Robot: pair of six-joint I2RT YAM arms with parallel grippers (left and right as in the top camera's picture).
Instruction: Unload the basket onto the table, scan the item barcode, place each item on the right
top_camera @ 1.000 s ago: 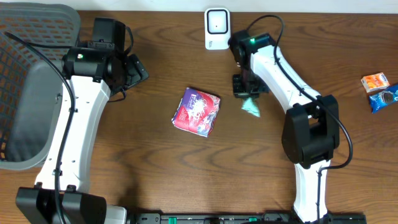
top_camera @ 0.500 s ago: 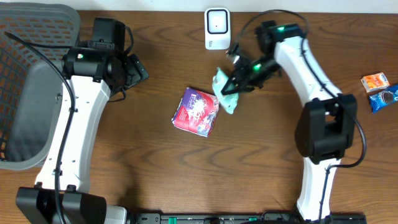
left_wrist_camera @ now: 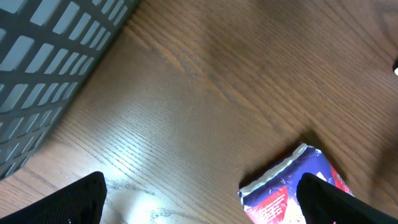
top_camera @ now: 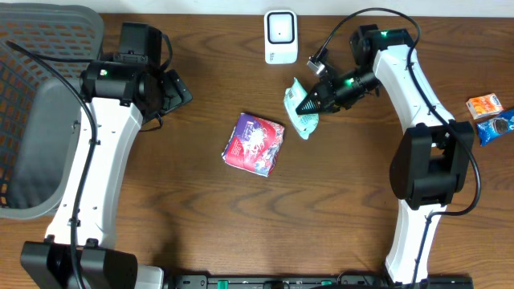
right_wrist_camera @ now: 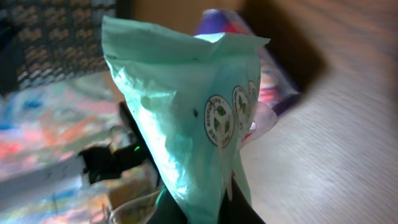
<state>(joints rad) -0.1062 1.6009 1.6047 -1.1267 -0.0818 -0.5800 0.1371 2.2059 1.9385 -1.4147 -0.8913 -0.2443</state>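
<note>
My right gripper [top_camera: 315, 99] is shut on a teal plastic packet [top_camera: 299, 113] and holds it off the table, just below and right of the white scanner [top_camera: 279, 37] at the back edge. In the right wrist view the teal packet [right_wrist_camera: 186, 118] fills the middle, pinched in my right gripper [right_wrist_camera: 208, 208], with round printed logos facing the camera; no barcode shows. My left gripper [top_camera: 178, 90] hangs open and empty beside the basket. In the left wrist view, nothing lies between the wide-apart fingers of my left gripper [left_wrist_camera: 202, 205].
A purple and red snack packet [top_camera: 255, 144] lies mid-table, to the right of my left gripper [left_wrist_camera: 292, 186]. A grey mesh basket [top_camera: 32, 120] stands at the far left. An orange packet [top_camera: 485, 105] and a blue packet [top_camera: 496, 126] lie at the right edge.
My right arm lifted the teal packet off the table and moved it a little left and toward the back edge. The left arm has not moved.
</note>
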